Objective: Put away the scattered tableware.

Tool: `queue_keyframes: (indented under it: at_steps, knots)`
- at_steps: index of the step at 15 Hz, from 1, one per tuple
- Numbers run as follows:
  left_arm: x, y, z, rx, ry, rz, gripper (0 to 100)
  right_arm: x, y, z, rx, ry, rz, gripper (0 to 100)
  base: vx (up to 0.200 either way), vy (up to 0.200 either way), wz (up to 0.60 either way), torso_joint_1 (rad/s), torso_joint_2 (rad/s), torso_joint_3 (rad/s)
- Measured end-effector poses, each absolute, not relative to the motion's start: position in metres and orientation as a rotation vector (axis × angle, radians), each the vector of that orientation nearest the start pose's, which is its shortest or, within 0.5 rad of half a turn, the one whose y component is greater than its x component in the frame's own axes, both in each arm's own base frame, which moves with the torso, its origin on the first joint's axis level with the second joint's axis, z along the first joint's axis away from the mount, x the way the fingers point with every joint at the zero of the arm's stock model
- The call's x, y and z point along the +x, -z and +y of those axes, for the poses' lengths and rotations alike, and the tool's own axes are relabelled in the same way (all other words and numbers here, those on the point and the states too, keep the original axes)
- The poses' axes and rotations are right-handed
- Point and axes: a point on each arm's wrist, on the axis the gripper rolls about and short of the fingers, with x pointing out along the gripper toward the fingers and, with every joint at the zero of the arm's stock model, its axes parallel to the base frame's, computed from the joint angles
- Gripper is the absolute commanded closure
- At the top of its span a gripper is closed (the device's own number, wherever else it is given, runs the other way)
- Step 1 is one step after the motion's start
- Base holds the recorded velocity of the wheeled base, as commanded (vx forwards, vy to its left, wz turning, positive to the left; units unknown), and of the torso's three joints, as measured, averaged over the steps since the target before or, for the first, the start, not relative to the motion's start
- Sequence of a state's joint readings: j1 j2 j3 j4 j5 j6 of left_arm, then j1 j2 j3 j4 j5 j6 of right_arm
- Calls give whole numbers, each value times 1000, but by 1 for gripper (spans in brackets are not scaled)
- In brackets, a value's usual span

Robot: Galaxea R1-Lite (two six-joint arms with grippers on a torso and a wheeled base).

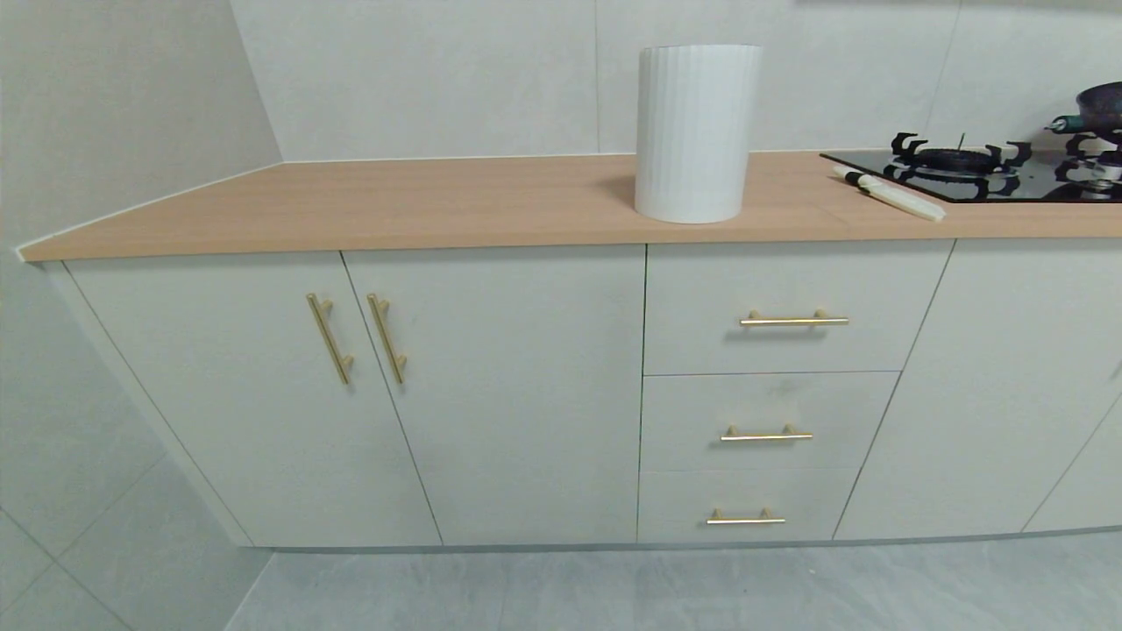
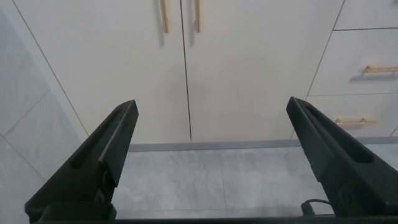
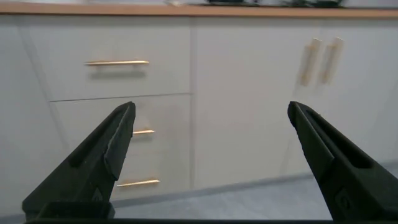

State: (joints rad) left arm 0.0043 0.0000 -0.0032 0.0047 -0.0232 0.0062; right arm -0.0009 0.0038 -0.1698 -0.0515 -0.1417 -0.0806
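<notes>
Left tool (image 2: 211,104) and right tool (image 3: 211,106) wide open, empty, low by cabinet fronts (image 2: 249,74); white utensil (image 1: 887,193) well apart on countertop (image 1: 438,202).

Head camera looked forward and down, mid-range, over countertop (image 1: 394,202), double doors (image 1: 351,421) and drawers (image 1: 771,412). Both wrist cameras sat low and nearer, behind spread left fingers (image 2: 102,155) and right fingers (image 3: 102,155), facing those same fronts between them.

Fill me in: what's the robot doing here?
Nothing is being handled yet. The left gripper and right gripper are open and empty, low, facing the closed cabinets. On the counter a white utensil lies at the hob's edge, near a tall white ribbed canister. The drawers are shut.
</notes>
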Motion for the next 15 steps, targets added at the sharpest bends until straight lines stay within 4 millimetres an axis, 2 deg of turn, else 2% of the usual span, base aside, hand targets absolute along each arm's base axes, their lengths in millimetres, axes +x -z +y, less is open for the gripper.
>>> queue_keyframes:
  at_steps: [2, 4, 6, 15]
  knots:
    - [-23, -76, -1, 6, 19, 1, 0, -29, -100, -1, -77, 34, -137, 0, 0, 0, 0, 0, 0, 0]
    - [-23, -76, -1, 6, 19, 1, 0, -24, -81, 0, -63, -2, -24, 0, 0, 0, 0, 0, 0, 0]
    - [-23, -76, -1, 6, 19, 1, 0, -23, -77, 1, -15, -22, -9, 0, 0, 0, 0, 0, 0, 0]
    - [-23, -76, -1, 8, 19, 1, 0, -23, -75, 1, -8, -21, 1, 0, 0, 0, 0, 0, 0, 0]
